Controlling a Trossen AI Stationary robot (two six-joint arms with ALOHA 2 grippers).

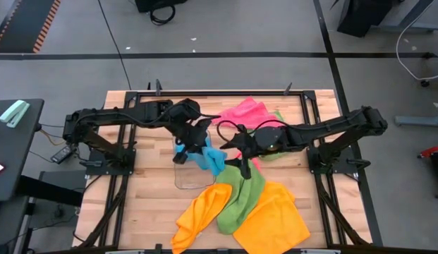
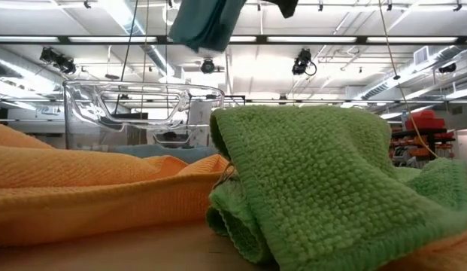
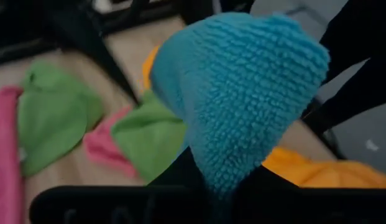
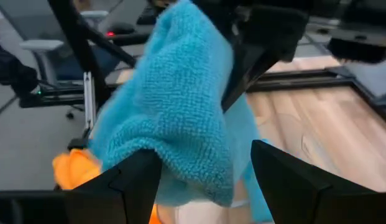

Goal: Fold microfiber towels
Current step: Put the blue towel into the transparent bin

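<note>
Over the middle of the wooden tabletop [image 1: 144, 204], the left pincer [image 1: 198, 142] is clenching a sky blue towel [image 1: 208, 156] and holding it in the air. The right pincer [image 1: 245, 166] is hanging just beside it with its fingers [image 4: 133, 177] spread either side of the blue cloth, not gripping. The overhead view is showing pink [image 1: 245, 113], green [image 1: 245, 194] and orange [image 1: 271, 219] towels heaped toward the right and near edges. The low view is blocked by green terry [image 2: 323, 181], with a clear plastic tray [image 2: 143, 105] standing behind.
</note>
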